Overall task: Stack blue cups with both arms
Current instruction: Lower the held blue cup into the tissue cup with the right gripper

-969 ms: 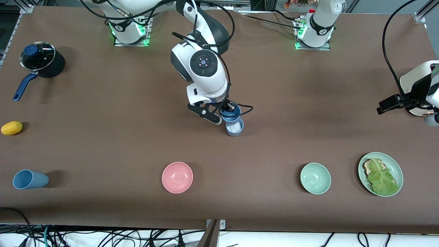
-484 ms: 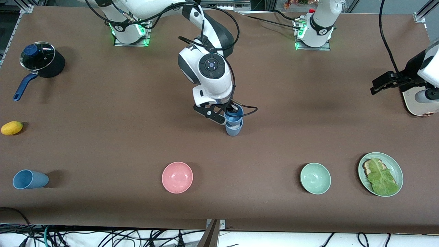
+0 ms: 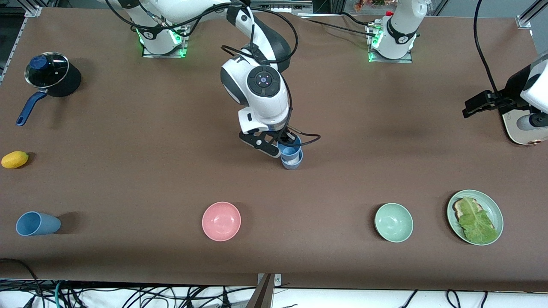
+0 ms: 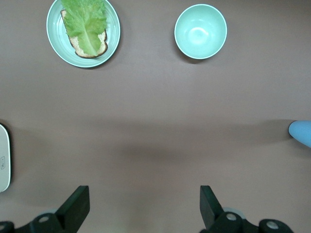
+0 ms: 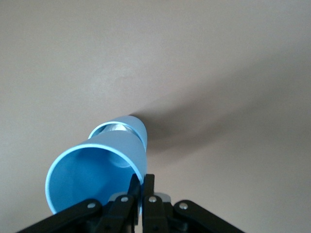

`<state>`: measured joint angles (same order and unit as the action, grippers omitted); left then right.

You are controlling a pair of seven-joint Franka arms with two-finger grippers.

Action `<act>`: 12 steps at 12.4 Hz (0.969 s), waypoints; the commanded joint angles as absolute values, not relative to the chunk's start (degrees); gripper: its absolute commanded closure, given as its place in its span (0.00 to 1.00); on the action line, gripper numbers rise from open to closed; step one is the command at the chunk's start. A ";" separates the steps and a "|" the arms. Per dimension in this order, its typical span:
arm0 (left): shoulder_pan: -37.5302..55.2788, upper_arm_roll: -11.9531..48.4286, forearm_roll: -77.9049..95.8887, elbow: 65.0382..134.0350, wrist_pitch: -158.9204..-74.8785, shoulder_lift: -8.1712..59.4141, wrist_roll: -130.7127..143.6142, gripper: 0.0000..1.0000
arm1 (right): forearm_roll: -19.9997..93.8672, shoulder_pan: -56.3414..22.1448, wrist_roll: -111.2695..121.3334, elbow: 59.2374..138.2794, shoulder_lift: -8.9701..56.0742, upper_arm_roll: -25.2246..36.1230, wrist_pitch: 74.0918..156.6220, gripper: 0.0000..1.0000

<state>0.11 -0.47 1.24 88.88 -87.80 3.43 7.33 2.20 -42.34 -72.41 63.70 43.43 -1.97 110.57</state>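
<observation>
My right gripper is shut on the rim of the sky-blue cup and holds it tilted, its base at the mouth of the upright grey-blue cup in the middle of the table. In the right wrist view the fingers pinch the sky-blue cup's wall, and the grey-blue cup shows just under it. How deep it sits I cannot tell. My left gripper hangs open and empty over the left arm's end of the table; its fingers stand wide apart.
Another blue cup lies on its side near the front edge at the right arm's end. A pink bowl, a pale green bowl and a plate with toast and lettuce stand along the front. A pot and a lemon are also at the right arm's end.
My right gripper has shifted and lowered the sky-blue cup onto the grey-blue cup. My left arm pulled up and back at its end of the table, then held still.
</observation>
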 commanded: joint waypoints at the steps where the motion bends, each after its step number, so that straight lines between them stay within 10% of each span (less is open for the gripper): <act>1: -0.09 -0.44 2.02 86.49 -87.45 4.65 6.15 0.00 | -0.08 -42.89 -72.95 61.79 43.94 -1.76 109.60 1.00; 12: 0.62 -0.26 1.93 85.96 -91.41 5.63 6.50 0.00 | -0.26 -43.77 -74.00 61.52 44.91 -1.85 112.24 1.00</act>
<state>0.61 -0.10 1.25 87.96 -91.79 4.64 7.29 0.88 -43.30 -72.67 63.35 43.83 -1.98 112.30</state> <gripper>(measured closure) 0.000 0.960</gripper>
